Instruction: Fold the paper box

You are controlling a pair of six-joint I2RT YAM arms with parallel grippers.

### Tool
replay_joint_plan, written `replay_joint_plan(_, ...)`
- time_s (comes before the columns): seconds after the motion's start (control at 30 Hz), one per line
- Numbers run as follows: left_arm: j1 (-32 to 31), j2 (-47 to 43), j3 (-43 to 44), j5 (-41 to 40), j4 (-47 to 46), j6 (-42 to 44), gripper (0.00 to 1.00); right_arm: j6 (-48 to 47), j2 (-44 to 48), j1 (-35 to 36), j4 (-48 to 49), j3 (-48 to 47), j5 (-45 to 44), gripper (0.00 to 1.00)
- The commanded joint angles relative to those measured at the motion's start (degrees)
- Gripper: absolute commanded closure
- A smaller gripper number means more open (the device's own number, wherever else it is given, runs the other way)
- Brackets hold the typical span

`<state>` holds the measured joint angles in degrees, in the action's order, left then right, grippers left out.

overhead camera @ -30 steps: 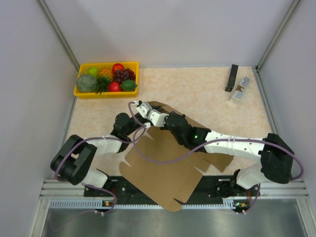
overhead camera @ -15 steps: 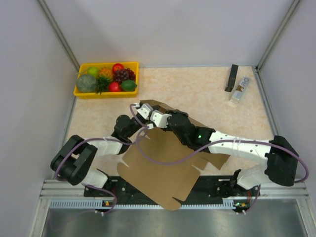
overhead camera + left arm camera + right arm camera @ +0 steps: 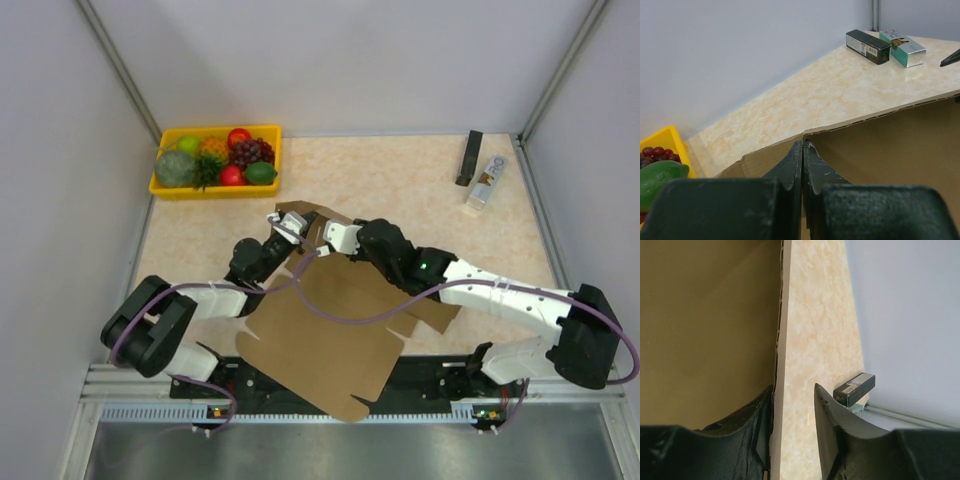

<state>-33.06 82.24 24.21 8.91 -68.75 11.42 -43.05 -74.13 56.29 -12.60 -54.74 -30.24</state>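
1. The left gripper (image 3: 803, 147) is pressed together at the top edge of the paper box (image 3: 320, 340), where two cardboard edges meet at a notch. Whether board is caught between the fingers cannot be told from the wrist view.
2. The right gripper (image 3: 794, 392) is spread. Bare table (image 3: 400, 180) is seen through the gap, and the cardboard edge runs down beside the inner face of the finger on the left of that frame. Nothing is clamped.
3. The paper box is located at lower centre of the overhead frame as a die-cut brown sheet. Its lower portion overhangs the arm bases at the bottom edge of the frame.
4. The upper portion of the sheet, near frame centre, is raised off the table as standing panels. Both grippers are placed at that raised edge, just beside each other.
5. Progress is judged as early. At least two panels are raised, meeting at a corner by the left gripper.
6. Walls at the far side stand up, but no flap is tucked into a slot, and no closed box shape is formed. These steps are judged as left to do.
7. The yellow fruit tray (image 3: 215, 192), at upper left, is well apart from the sheet.
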Motion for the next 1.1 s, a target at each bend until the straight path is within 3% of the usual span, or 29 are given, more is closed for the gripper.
replay_joint_plan(0.0, -0.52, -1.73, -0.3, -1.26, -4.2, 1.76, 1.0, -0.54, 0.57, -1.89, -1.81, -2.3, 5.1, 0.65)
replay_joint_plan(0.2, -0.52, -0.68, -0.13, -1.79, -5.25, 1.24, 1.0, -3.0, -3.47, -1.71, 0.64, -4.06, 3.97, 0.77)
replay_joint_plan(0.43, -0.52, 1.35, 0.05, -3.28, -7.8, 0.0, 1.0, -5.91, -5.85, -1.19, 4.69, -5.11, -1.75, 0.78)
replay_joint_plan(0.53, -0.52, 1.35, 0.05, -3.72, -7.8, -0.08, 1.0, -7.4, -5.24, -1.1, 6.71, -4.06, -3.06, 0.87)
replay_joint_plan(0.57, -0.52, 1.26, -0.04, -3.98, -7.8, -0.43, 1.0, -8.53, -5.15, -1.18, 7.06, -3.88, -3.51, 0.95)
replay_joint_plan(0.6, -0.52, 0.74, -0.12, -4.16, -7.54, -1.39, 0.97, -9.15, -5.58, -1.1, 7.41, -3.71, -3.77, 1.0)
replay_joint_plan(0.67, -0.51, -0.23, -0.56, -5.12, -6.84, -2.54, 0.82, -11.17, -5.85, -1.19, 7.94, -3.01, -3.95, 1.0)
replay_joint_plan(0.87, -0.43, -8.74, -3.81, -10.75, 0.62, -12.2, 0.58, -14.25, -6.12, -2.59, 16.01, 0.77, -1.49, 1.0)
replay_joint_plan(1.07, -0.43, -24.38, -8.91, -15.32, 18.35, -26.44, 0.52, -17.69, -6.29, -3.64, 24.27, 3.59, 0.53, 1.0)
